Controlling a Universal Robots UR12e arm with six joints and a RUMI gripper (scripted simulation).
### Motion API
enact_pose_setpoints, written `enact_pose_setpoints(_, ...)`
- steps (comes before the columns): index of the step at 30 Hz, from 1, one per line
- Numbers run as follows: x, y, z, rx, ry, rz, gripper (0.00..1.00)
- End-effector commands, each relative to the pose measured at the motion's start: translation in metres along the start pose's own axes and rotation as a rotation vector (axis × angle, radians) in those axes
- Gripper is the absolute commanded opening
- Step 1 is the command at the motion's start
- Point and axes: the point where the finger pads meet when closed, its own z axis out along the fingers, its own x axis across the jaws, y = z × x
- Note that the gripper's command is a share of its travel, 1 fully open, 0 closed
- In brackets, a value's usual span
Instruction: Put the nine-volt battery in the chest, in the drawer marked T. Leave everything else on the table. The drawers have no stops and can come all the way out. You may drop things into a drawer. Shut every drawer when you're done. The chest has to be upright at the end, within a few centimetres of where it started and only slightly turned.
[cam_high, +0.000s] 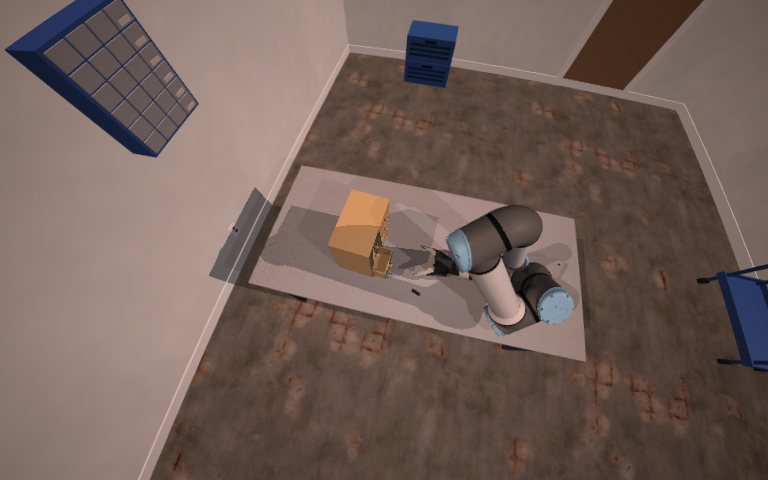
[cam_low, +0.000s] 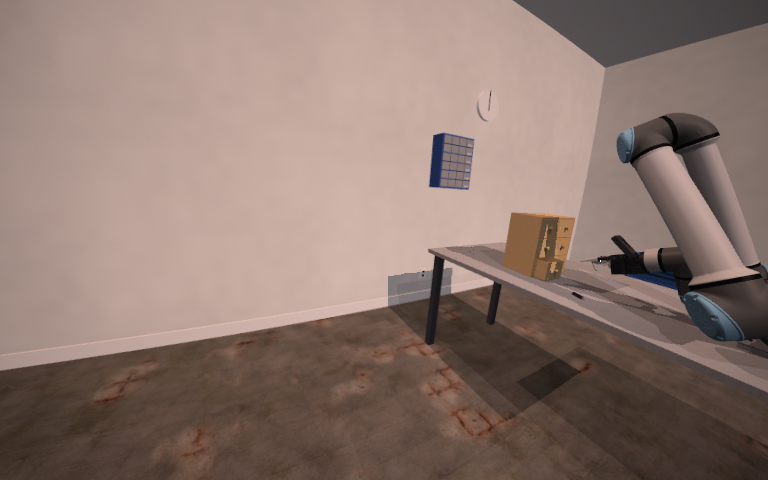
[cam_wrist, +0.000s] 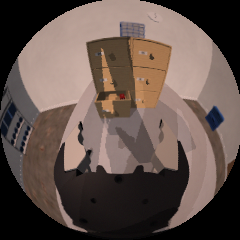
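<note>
While gripper hangs wide open w/ nothing held, chest faces it.
Bottom drawer out w/ red item inside; small dark thing near chest, on table.

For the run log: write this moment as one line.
gripper: open, empty, apart from chest | chest: upright on table | bottom-left drawer: pulled out, small red-topped item inside | other drawers: shut

This looks like a plain workshop or storeroom. A blue small-parts cabinet of many little drawers hangs on the bare wall, a blue tool chest stands against the far wall, and a blue cart waits at the side. A worn, stained floor, a wall clock and a brown door complete it.
</note>
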Motion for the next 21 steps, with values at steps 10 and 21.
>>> enact_pose_setpoints(10, 0.0002, -0.0005, -0.0001, -0.004, 0.0, 0.0, 1.0)
enact_pose_setpoints(21, 0.0003, -0.0009, -0.0001, -0.013, 0.001, 0.0, 1.0)
